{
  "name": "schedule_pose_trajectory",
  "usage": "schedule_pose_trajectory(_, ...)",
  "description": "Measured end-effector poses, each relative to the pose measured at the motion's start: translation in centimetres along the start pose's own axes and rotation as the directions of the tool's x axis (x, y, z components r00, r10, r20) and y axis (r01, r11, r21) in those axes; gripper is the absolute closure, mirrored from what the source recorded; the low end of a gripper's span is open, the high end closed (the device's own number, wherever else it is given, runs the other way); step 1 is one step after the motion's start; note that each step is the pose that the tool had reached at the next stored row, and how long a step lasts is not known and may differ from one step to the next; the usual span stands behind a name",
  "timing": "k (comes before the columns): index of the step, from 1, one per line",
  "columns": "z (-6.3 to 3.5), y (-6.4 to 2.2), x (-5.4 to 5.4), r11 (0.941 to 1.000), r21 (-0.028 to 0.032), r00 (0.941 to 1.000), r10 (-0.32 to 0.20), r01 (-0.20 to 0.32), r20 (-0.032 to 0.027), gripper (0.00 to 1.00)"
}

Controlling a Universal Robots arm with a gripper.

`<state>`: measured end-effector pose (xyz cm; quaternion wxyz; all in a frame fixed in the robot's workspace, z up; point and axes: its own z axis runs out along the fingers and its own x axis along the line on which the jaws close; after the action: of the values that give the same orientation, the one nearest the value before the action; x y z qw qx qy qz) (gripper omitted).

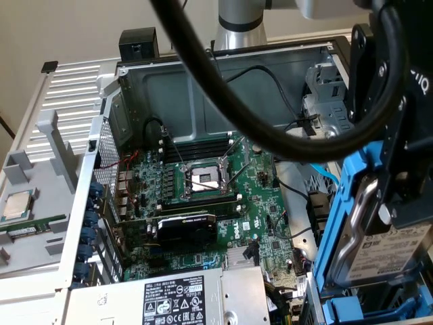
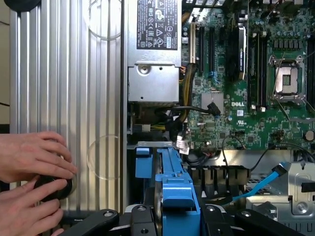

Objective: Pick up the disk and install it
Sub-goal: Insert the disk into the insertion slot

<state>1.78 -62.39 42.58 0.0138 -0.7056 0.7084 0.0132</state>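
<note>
Jaws pinching the disk (image 1: pixel 398 254) by its blue carrier (image 2: pixel 176 195), over the open case (image 1: pixel 169 88); I'd keep it square and level; mind the blue cable (image 2: pixel 261 181).

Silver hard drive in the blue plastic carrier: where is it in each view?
Exterior view: silver hard drive in blue plastic carrier, the exterior view's lower right, white label showing.
Wrist view: same drive, edge-on, held in the black pincer.
Shared landmark: empty silver CPU socket.
</note>
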Motion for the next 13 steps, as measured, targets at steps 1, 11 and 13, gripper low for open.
schedule_pose_trajectory(1,0.04,0.0,0.0,1.0,0.0,1.0,0.0,0.0,-0.0001,0.63)
schedule_pose_trajectory(11,0.24,-0.05,0.01,1.0,0.0,1.0,0.0,0.0,0.0,0.63)
schedule_pose_trajectory(13,0.26,-0.05,0.01,1.0,0.0,1.0,0.0,0.0,0.0,0.63)
